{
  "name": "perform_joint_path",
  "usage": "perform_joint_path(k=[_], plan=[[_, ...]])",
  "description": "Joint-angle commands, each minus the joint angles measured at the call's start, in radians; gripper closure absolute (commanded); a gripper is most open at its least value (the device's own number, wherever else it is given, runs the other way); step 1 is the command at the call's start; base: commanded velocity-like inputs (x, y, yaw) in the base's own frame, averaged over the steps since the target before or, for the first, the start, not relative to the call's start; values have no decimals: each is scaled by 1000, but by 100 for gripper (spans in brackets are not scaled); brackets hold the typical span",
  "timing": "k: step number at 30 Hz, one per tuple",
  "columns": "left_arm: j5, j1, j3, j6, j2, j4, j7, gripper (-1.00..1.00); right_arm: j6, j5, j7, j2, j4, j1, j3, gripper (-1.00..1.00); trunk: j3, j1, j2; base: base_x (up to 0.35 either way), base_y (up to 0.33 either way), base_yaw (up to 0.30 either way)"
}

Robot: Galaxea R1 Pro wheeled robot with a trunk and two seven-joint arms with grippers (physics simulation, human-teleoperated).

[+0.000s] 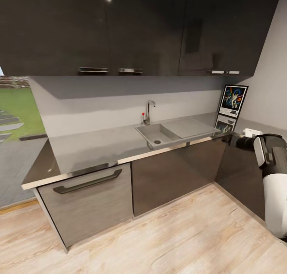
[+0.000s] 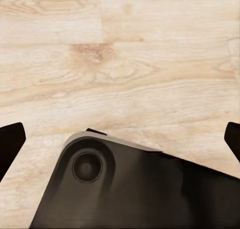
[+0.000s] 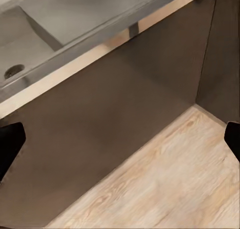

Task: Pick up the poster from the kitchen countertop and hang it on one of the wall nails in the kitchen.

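Poster (image 1: 233, 100) leans upright against the wall, right of the sink (image 1: 157, 134); both grippers spread wide, holding nothing yet.

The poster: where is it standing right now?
In the head view the poster stands upright at the far right end of the kitchen countertop, against the pale wall in the corner, right of the sink and below the black upper cabinets.

A home kitchen, by the look of it: a long glossy grey countertop (image 1: 99, 146) with an inset steel sink (image 1: 157, 135) and chrome faucet (image 1: 148, 111), glossy black upper cabinets (image 1: 131, 26), grey-brown base cabinets (image 1: 171, 178) and pale wood plank floor (image 1: 179, 238).
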Motion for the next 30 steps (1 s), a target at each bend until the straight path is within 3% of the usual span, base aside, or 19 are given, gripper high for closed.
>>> perform_joint_path(k=[1, 5, 16, 20, 21, 24, 27, 30], plan=[[3, 3, 7, 0, -1, -2, -9, -100, -17, 2, 4, -1, 13, -8, -2, -100, -1, 0, -1, 241, -103, 0], [3, 12, 7, -2, -1, -2, -7, -100, -81, 4, 6, -3, 40, -30, 1, -100, -1, 0, -1, 291, -96, 0], [3, 18, 7, -3, -1, -2, -6, -100, -104, 5, 11, -7, -29, -15, 0, -100, -1, 0, -1, 329, -76, 0], [3, 19, 7, -1, -1, -2, -6, -100, -163, 15, 40, -13, -21, -13, 0, -100, -1, 0, -1, 335, -72, 0], [3, 19, 7, -1, -1, -2, -6, -100, -179, 22, 47, -14, -11, -13, 0, -100, -1, 0, -1, 335, -72, 0], [3, 19, 7, -1, -1, -2, -5, -100, -330, 151, 121, -20, 87, -13, -1, -100, -1, 0, -1, 334, -111, 0], [3, 19, 7, -1, -1, -2, -5, -100, -379, 195, 146, -20, 112, -14, -5, -100, -1, 0, -1, 322, -167, 0], [3, 19, 7, -1, -1, -2, -5, -100, -396, 210, 155, -21, 120, -13, -8, -100, -1, 0, -1, 301, -208, 0]])
